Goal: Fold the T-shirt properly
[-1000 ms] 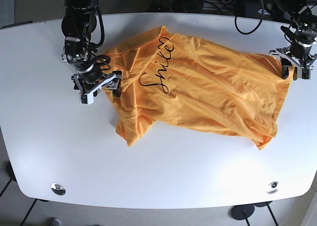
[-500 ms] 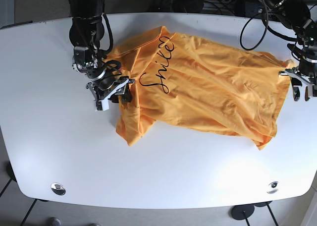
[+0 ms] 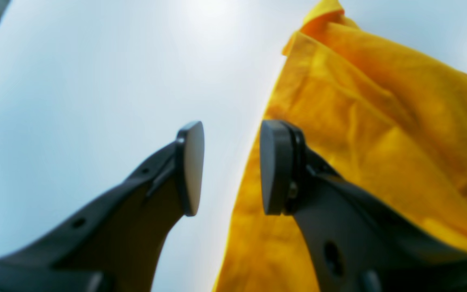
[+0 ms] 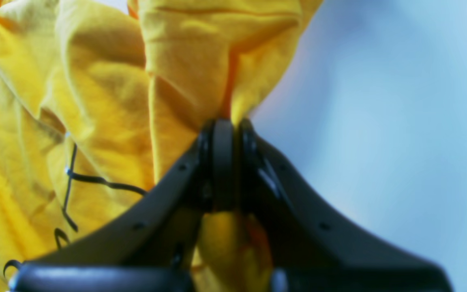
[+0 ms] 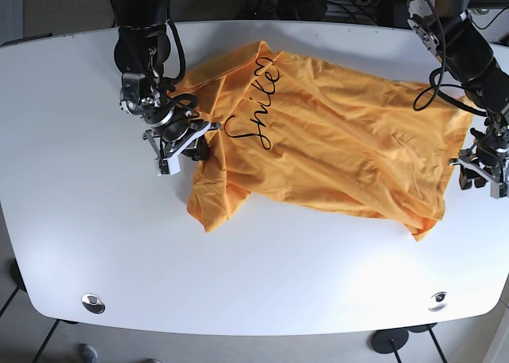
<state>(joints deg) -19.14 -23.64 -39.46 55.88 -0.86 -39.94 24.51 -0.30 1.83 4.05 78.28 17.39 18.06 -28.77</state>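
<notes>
An orange T-shirt [image 5: 334,140] with black script lettering lies crumpled across the white table [image 5: 71,188]. My right gripper [image 5: 187,150], on the left of the base view, is shut on a bunched fold of the shirt's left edge. In the right wrist view its jaws [image 4: 227,129] pinch yellow-orange fabric [image 4: 95,101]. My left gripper [image 5: 482,181] hovers at the shirt's right edge, open. The left wrist view shows the left gripper [image 3: 229,166] holding nothing, with the shirt's hem [image 3: 379,121] running under one finger [image 3: 278,166].
Cables and equipment [image 5: 334,1] crowd the back edge of the table. Two round metal fittings [image 5: 93,302] [image 5: 437,301] sit near the front corners. Bare white tabletop lies in front of the shirt and to its left.
My left gripper has travelled down the shirt's right edge toward the front of the table. My right gripper shifted slightly right, and closed on the left fold.
</notes>
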